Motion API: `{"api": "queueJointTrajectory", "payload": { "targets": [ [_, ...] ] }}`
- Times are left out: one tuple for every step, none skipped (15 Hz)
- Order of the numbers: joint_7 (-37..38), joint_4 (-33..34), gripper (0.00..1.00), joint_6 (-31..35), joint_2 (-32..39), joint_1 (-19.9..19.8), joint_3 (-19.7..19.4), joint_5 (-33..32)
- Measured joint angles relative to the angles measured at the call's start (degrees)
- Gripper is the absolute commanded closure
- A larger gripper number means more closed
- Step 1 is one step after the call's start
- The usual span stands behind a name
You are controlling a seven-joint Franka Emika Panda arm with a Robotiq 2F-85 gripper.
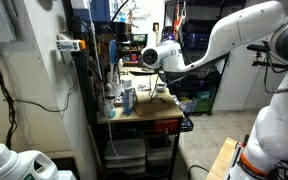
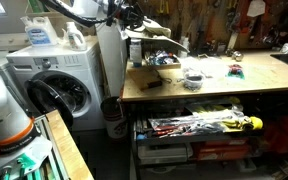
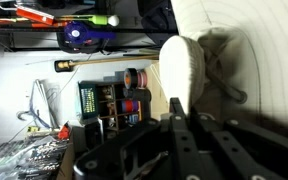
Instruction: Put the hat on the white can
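Closest in the wrist view, the gripper is a dark, blurred mass along the lower edge. Its body is cut off by the frame. The two thin black fingers stand close together with little gap between them. Their tips meet the lower edge of the hat, and they appear to be pinched on it, though the contact itself is soft and shadowed.

The hat fills the upper right of that view. It is pale and straw-like, with fine woven ribs and a rounded bulge toward the fingers. Most of its outline runs out of frame, so its full shape cannot be read.

Beyond it, small and unsharp, stand a teal box and some short dark cylinders. Past these is a shelf of bright tools.

In an exterior view the white, smooth-shelled arm reaches in from the side over the wooden worktop. There its end is a dark shape against clutter, and the hat is a pale shape beside it. A small upright white can with a bluish mark seems to stand on the worktop near its edge, below the arm's end. It is too small to be sure of more.

In an exterior view, the worktop is a flat brown slab carrying a few small items. Tools fill the drawer beneath it. A white washing machine stands beside it, and the arm is cut off at the top.
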Motion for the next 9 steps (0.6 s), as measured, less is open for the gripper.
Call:
{"api": "queueJointTrajectory", "payload": {
  "targets": [
    [0.1, 0.4, 0.99, 0.0, -0.1, 0.0, 0.2, -0.2],
    [0.3, 0.8, 0.99, 0.0, -0.1, 0.1, 0.5, -0.2],
    [0.5, 1.1, 0.99, 0.1, -0.1, 0.1, 0.7, -0.2],
    [0.8, 1.4, 0.99, 0.2, -0.1, 0.3, 0.9, -0.3],
    [1.1, 1.6, 0.99, 0.7, -0.1, 0.4, 1.2, -0.3],
    [1.5, 1.8, 0.99, 1.2, -0.1, 0.5, 1.4, -0.4],
    [1.9, 1.9, 0.99, 1.9, 0.0, 0.6, 1.7, -0.7],
    [2.4, 2.0, 0.99, 2.6, 0.1, 0.8, 1.9, -1.2],
    [3.0, 2.1, 0.99, 3.5, 0.2, 0.9, 2.1, -1.7]
  ]
}}
